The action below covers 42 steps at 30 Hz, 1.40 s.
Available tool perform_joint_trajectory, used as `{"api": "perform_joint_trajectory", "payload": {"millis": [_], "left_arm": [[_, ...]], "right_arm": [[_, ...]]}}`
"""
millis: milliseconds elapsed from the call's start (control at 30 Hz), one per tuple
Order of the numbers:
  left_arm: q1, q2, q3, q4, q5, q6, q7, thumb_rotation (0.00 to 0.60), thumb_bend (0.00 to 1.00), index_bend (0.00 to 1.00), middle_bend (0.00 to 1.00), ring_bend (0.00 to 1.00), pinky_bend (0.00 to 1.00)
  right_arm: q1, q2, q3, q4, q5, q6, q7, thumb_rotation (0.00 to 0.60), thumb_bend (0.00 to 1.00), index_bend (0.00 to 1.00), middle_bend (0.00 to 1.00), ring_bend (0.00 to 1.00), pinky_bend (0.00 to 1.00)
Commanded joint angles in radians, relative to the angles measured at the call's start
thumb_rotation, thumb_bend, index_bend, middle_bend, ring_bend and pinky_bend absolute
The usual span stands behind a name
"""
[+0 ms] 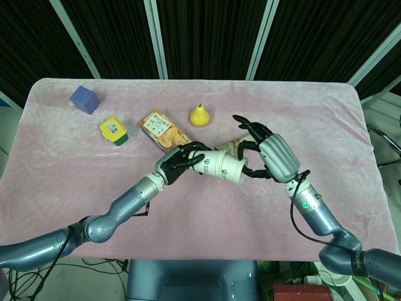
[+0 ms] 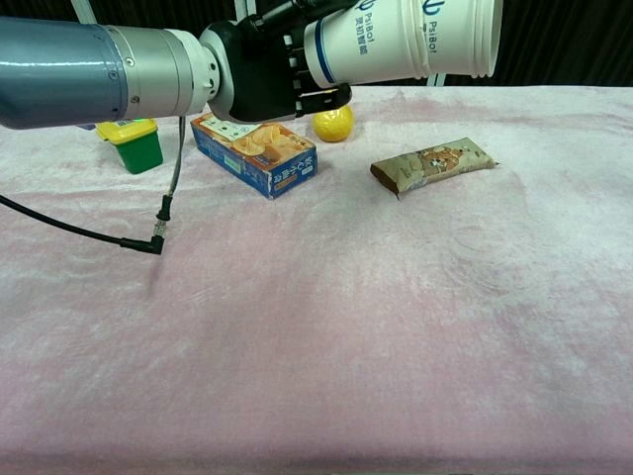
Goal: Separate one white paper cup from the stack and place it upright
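Cup stack point(image 1: 222, 166) is held on its side in the air above the tabletop point(image 2: 326, 327), with the left hand point(image 1: 177, 165) grasping its base end. Right hand point(image 1: 266, 157) sits at the rim end, fingers curled about the outermost cup; whether they grip it cannot be told. Beyond the stack lie a snack bar point(image 2: 431, 164), a snack box point(image 2: 253, 153) and a pear point(image 1: 199, 115). Judgement: separation not yet done; pulling off and upright placement remain.
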Motion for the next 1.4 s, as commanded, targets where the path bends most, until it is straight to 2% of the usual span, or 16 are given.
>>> {"api": "perform_joint_trajectory", "payload": {"millis": [33, 333, 533, 633, 767, 867, 967, 1067, 1167, 1400], "left_arm": [[0.013, 0.016, -0.004, 0.006, 0.001, -0.001, 0.007, 0.600, 0.45, 0.59, 0.53, 0.39, 0.58], [0.043, 0.123, 0.022, 0.004, -0.020, -0.006, 0.079, 0.600, 0.45, 0.59, 0.53, 0.39, 0.58], [0.041, 0.240, 0.099, -0.059, 0.036, 0.034, 0.250, 0.600, 0.45, 0.59, 0.52, 0.38, 0.58], [0.025, 0.314, 0.158, -0.102, 0.079, 0.073, 0.394, 0.600, 0.45, 0.59, 0.52, 0.37, 0.58], [0.002, 0.387, 0.244, -0.152, 0.118, 0.200, 0.651, 0.600, 0.45, 0.58, 0.51, 0.36, 0.58], [-0.011, 0.411, 0.319, -0.178, 0.140, 0.365, 0.940, 0.600, 0.45, 0.58, 0.51, 0.36, 0.58], [-0.014, 0.423, 0.394, -0.212, 0.105, 0.491, 1.214, 0.600, 0.45, 0.58, 0.51, 0.36, 0.58], [-0.015, 0.424, 0.453, -0.228, 0.066, 0.555, 1.377, 0.600, 0.45, 0.58, 0.51, 0.36, 0.58], [0.000, 0.368, 0.526, -0.160, 0.053, 0.555, 1.420, 0.600, 0.45, 0.58, 0.51, 0.36, 0.58], [-0.004, 0.293, 0.586, -0.035, 0.079, 0.511, 1.421, 0.600, 0.45, 0.57, 0.51, 0.36, 0.58]], "right_arm": [[-0.016, 0.017, -0.009, 0.004, 0.003, 0.007, 0.022, 0.600, 0.40, 0.88, 0.05, 0.19, 0.19], [-0.058, 0.066, -0.042, 0.023, 0.007, 0.000, 0.083, 0.600, 0.40, 0.88, 0.05, 0.19, 0.19], [-0.066, 0.098, -0.073, 0.033, 0.007, -0.048, 0.102, 0.600, 0.40, 0.89, 0.05, 0.19, 0.19], [-0.057, 0.129, -0.090, 0.027, 0.021, -0.111, 0.107, 0.600, 0.40, 0.89, 0.05, 0.19, 0.19], [-0.020, 0.194, -0.114, -0.004, 0.059, -0.264, 0.120, 0.600, 0.40, 0.89, 0.03, 0.19, 0.18], [0.033, 0.243, -0.132, -0.019, 0.100, -0.426, 0.111, 0.600, 0.40, 0.89, 0.02, 0.18, 0.18], [0.085, 0.268, -0.143, -0.029, 0.141, -0.566, 0.081, 0.600, 0.40, 0.89, 0.02, 0.18, 0.18], [0.137, 0.275, -0.158, -0.034, 0.185, -0.702, 0.040, 0.600, 0.40, 0.88, 0.01, 0.17, 0.18], [0.200, 0.239, -0.171, -0.009, 0.260, -0.840, -0.014, 0.600, 0.40, 0.86, 0.01, 0.17, 0.18], [0.270, 0.181, -0.215, 0.034, 0.403, -0.928, -0.138, 0.600, 0.40, 0.84, 0.00, 0.17, 0.18]]}}
